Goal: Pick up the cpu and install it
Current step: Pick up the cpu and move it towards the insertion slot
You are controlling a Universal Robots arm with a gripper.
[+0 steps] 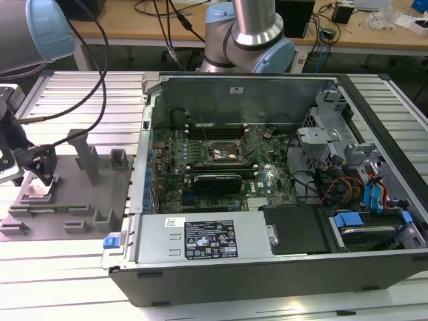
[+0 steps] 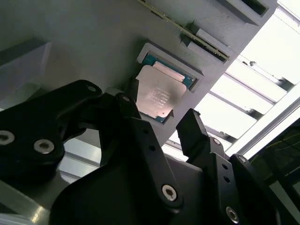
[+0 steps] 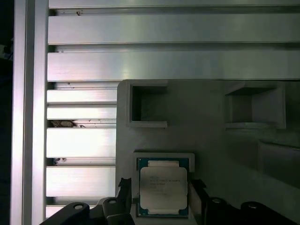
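The cpu (image 3: 163, 187), a small square chip with a pale silver top and a green rim, lies flat in a recess of the grey plastic plate (image 3: 206, 140). In the second wrist view the cpu (image 2: 157, 96) sits between two black fingers (image 2: 190, 124). My gripper (image 3: 161, 193) is open and low over the chip, one finger on each side with a small gap to each. In the exterior view my gripper (image 1: 43, 167) hangs over the grey plate (image 1: 73, 200) at that view's left. The open cpu socket (image 1: 224, 152) shows on the motherboard inside the computer case (image 1: 267, 254).
Upright blocks (image 1: 87, 157) stand on the grey plate close to the gripper. A long black expansion card (image 1: 217, 180) lies across the motherboard below the socket. The case holds cables (image 1: 348, 190) and drive bays at the exterior view's right. Ribbed aluminium table (image 3: 164, 28) surrounds the plate.
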